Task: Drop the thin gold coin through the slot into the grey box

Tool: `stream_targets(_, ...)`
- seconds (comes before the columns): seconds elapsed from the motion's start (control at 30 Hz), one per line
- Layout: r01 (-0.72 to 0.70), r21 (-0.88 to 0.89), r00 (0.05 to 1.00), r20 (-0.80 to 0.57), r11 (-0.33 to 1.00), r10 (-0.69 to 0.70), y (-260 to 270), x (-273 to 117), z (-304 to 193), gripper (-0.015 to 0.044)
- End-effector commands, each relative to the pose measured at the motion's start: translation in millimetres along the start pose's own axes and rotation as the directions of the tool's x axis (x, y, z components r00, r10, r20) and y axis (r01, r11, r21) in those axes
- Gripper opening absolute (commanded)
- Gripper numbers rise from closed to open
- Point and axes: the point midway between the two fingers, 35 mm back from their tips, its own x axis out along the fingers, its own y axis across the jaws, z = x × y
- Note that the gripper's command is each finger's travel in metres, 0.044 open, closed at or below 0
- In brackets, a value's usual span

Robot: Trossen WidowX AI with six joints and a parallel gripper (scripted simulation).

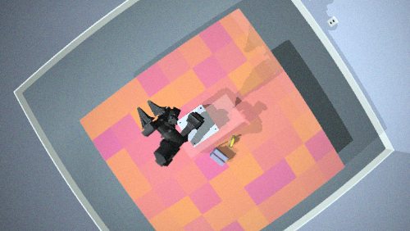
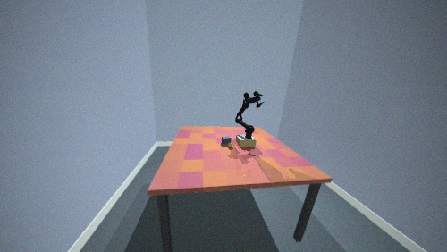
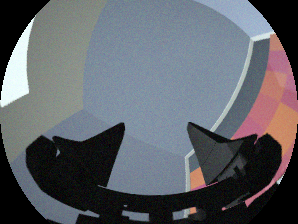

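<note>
From above, the arm reaches toward the left of the checkered table [image 1: 123,106], its gripper [image 1: 148,111] spread wide with nothing between the two dark fingers. The coin [image 1: 232,141] stands on edge in its small green holder to the right of the arm's pale base plate [image 1: 203,133], and the grey box [image 1: 219,156] sits just beside it, a little nearer. From the side view, the arm is raised high above its base, the gripper [image 2: 257,99] well up in the air and far from the box [image 2: 226,140] and the coin [image 2: 230,145], which show only as small specks on the tabletop. The wrist view shows both fingers parted over floor and wall, holding nothing; no coin appears. The coin is likely stiff, light and smooth, so it could slip or tip; pinching its two flat faces near the top edge seems the best hold.
</note>
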Motion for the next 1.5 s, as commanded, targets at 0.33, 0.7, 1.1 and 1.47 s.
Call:
stream_targets(0.33, 0.013, 0.257, 0.859, 0.491, 0.966, -0.142, -47.0, -10.9, 155.5, 0.0161)
stream_targets(0.7, -0.048, 0.468, 0.506, 0.773, 0.882, -0.383, -118.4, -92.4, 260.9, 0.0161)
stream_targets(1.1, -0.273, 0.681, -0.097, 0.684, 0.68, -0.723, -217.5, -266.4, 289.5, 0.0161)
stream_targets(1.47, -0.606, 0.705, -0.374, 0.157, 0.369, -0.914, -287.2, -406.4, 192.4, 0.0161)
